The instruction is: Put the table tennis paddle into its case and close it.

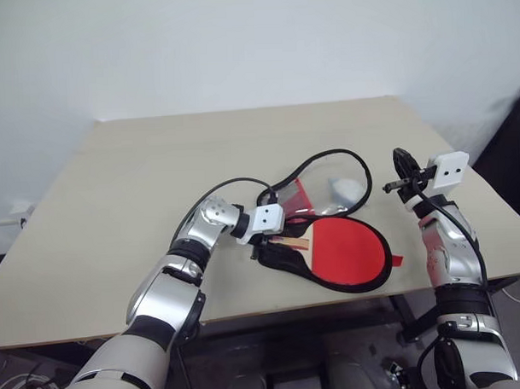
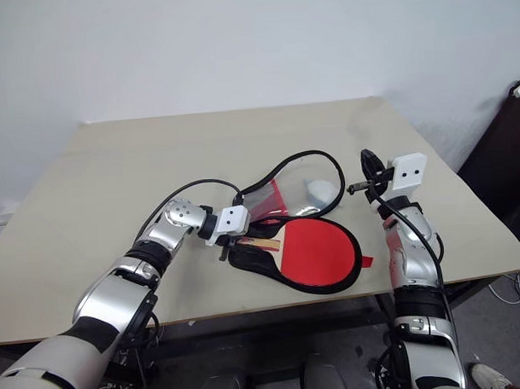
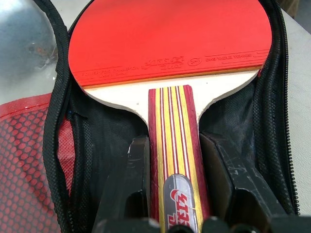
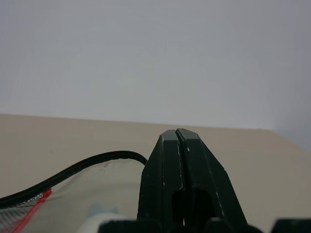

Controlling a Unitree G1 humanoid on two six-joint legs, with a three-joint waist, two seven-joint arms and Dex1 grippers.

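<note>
Beige worktop (image 1: 115,217), near its front edge: the paddle (image 1: 347,249) is laid in the open case (image 1: 284,260), its handle clamped by the left gripper (image 3: 177,160) for seating; the right gripper (image 4: 177,160), closed and empty, is held clear.

**Surfaces as I see them from the rig**

I read the table tennis paddle (image 3: 170,36) as smooth matt red rubber on the face, with pale bare wood below it and a striped, lightly varnished wooden handle carrying a glossy silver badge. The case (image 3: 63,126) looks like soft black woven cloth, its zip edging toothed and coarse, with a red mesh-patterned panel under clear, shiny plastic on the lid. The left gripper (image 3: 177,160) has matt black plastic fingers, scuffed with fine scratches. The right gripper (image 4: 179,145) shows the same dull black plastic. The table (image 1: 156,164) is a smooth, matt beige board.
</note>
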